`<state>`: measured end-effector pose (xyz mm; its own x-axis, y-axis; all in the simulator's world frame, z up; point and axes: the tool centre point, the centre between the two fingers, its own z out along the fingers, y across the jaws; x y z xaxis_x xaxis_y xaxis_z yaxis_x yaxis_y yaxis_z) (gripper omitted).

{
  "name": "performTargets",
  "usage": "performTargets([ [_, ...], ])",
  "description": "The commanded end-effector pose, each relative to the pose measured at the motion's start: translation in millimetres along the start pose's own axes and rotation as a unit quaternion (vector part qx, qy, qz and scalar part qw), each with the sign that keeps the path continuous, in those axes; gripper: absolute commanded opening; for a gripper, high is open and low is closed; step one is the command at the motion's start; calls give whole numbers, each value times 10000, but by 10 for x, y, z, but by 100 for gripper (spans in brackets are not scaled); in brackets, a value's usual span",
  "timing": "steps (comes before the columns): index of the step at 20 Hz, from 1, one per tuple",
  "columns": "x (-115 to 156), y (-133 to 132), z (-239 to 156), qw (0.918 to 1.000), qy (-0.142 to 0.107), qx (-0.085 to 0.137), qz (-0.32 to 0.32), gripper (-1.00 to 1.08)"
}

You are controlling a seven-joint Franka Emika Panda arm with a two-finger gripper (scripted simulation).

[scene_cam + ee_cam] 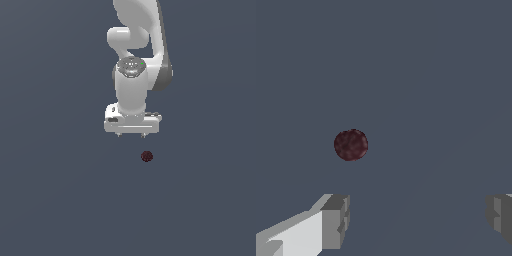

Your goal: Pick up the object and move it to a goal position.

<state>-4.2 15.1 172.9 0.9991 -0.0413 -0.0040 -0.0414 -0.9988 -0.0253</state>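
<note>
End effector [131,135] hung above ball [146,156], jaws spread wide, empty. Ball sat off-centre, nearer one finger [331,222]. Best centre over ball before descending, then close gently.

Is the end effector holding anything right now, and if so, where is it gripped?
Nothing is held. The end effector is open, and the dark red ball lies apart from it on the grey surface, outside the fingers.

Plain, flat slate-grey surface [55,200] across both views.
</note>
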Motion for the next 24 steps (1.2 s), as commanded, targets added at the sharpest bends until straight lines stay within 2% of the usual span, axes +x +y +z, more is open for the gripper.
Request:
performTargets([
  [1, 0, 0, 0, 10000, 0, 0, 0, 100],
  [11, 93, 90, 2, 9998, 106, -129, 57, 100],
  [24, 101, 42, 52, 9991, 99, -110, 397, 100],
])
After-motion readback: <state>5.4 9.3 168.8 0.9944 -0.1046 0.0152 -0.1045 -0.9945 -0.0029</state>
